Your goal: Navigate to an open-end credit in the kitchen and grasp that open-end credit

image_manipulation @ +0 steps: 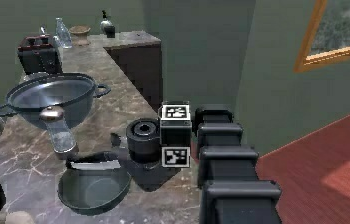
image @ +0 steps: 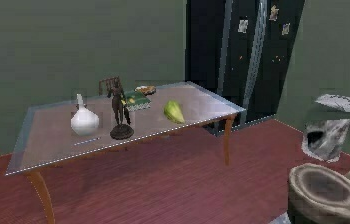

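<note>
Arm side view: my gripper point(image_manipulation: 133, 141) hovers at the countertop's point(image_manipulation: 115, 68) right edge, presumably to grasp; holding anything? I cannot tell.

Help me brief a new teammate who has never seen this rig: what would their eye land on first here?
Probably the glass-topped table in the middle of the forward view, with a white vase, a dark statuette and a yellow-green fruit on it. In the arm side view, the dark arm rises from the bottom edge, its claw at a marble counter that bears a big metal pan.
</note>
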Robot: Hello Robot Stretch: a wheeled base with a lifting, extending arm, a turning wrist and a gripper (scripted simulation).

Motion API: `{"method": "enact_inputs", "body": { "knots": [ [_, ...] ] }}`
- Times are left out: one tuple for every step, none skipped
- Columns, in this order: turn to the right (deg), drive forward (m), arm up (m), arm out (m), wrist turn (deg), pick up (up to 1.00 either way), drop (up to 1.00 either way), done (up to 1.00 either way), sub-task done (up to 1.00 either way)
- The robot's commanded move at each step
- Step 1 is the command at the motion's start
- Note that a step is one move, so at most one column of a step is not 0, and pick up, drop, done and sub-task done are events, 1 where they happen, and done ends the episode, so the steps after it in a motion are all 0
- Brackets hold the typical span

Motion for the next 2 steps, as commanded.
{"method": "enact_inputs", "body": {
  "knots": [
    [0.0,0.00,0.00,0.00,27.0,0.00,0.00,0.00,0.00],
    [0.0,0.00,-0.16,0.00,0.0,0.00,0.00,0.00,0.00]
  ]
}}
